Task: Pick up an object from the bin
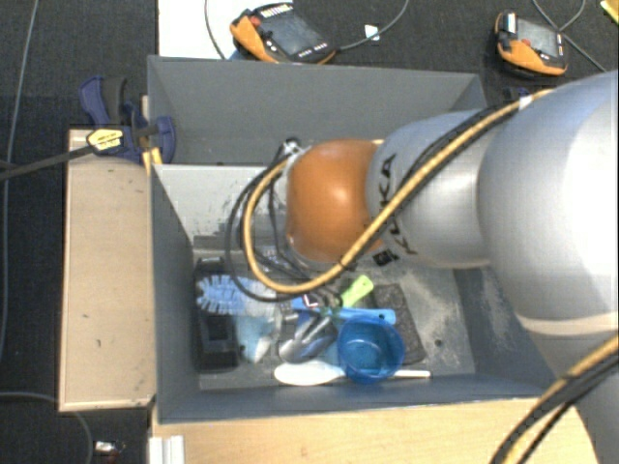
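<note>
What worries me here is the crowding. Everything loose is packed toward the near wall of the bin [319, 394], and the gripper [306, 329] is down in the thick of it, beneath the orange wrist cover [329, 211].

Farthest left, at the gripper's 9 o'clock, is a black block [215, 341], with a blue bristle brush [221, 296] at about 10. A pale see-through piece [253, 336] sits just beside the gripper, again at 9. A white spoon [308, 374] lies just below it at 6 o'clock, tight along the wall. A blue cup [370, 349] stands at 4 and a green piece [356, 289] pokes out at 2.

With neighbours this close, I'd guess a grip could catch two things at once. It could also shove the spoon flat against the wall, and the cup's round side looks likely to slip. The low yellow-and-black cable [253, 249] might snag the brush.

The cover and cable hide the business end, so I cannot tell how wide the gripper stands or whether it has anything. Spoon and cup are nearest, but I cannot tell which one it is over.
</note>
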You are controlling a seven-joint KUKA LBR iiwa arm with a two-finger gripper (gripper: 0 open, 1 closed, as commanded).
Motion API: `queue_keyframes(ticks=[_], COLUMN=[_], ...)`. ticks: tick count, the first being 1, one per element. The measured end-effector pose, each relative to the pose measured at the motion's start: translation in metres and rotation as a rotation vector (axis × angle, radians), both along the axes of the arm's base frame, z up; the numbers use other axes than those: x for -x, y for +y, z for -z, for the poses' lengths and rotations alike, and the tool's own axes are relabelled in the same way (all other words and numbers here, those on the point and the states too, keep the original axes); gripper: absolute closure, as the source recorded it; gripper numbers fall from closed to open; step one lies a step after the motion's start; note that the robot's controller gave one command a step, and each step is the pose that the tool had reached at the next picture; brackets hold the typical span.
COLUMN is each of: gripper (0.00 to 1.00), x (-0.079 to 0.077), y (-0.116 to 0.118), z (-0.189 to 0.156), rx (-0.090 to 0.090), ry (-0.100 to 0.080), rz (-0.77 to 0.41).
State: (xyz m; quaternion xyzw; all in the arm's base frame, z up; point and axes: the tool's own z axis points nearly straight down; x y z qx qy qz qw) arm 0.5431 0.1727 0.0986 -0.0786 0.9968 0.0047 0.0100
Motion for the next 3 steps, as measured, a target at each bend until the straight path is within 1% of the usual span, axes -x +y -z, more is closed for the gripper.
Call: queue_keyframes(ticks=[1, 2, 3], gripper=[0.00, 0.00, 0.00], x=[0.039, 0.005, 0.038], y=[-0.052, -0.001, -0.035], z=[-0.028, -0.114, -0.013], rx=[0.012, -0.002, 0.008], ry=[0.019, -0.005, 0.019], rz=[0.036, -0.004, 0.328])
